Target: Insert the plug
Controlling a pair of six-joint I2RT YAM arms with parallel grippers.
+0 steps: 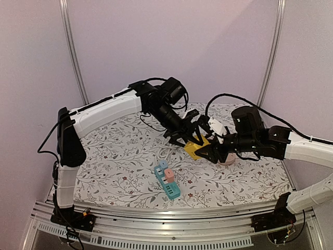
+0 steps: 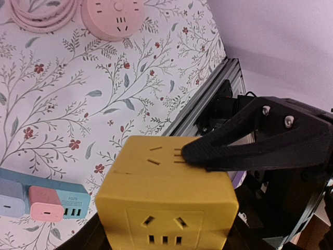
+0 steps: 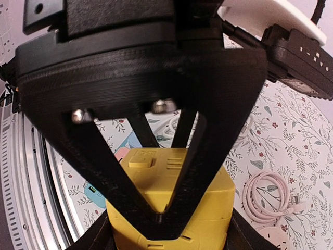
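A yellow cube socket adapter (image 1: 193, 150) hangs above the middle of the table, held from both sides. My left gripper (image 1: 187, 140) comes down from the back left and is shut on it; in the left wrist view the cube (image 2: 166, 203) fills the space between my left fingers. My right gripper (image 1: 204, 152) reaches in from the right and is shut on the same cube (image 3: 171, 203). One right fingertip (image 2: 205, 153) presses on its top face. A teal power strip (image 1: 169, 185) carrying a pink and a lavender adapter lies below, near the front.
A round pink socket (image 2: 112, 18) and a coiled pink cable (image 2: 41, 15) lie on the flowered cloth to the right of the cube. A white cable (image 1: 165, 151) lies behind the strip. A metal rail (image 1: 171, 211) runs along the table's front edge.
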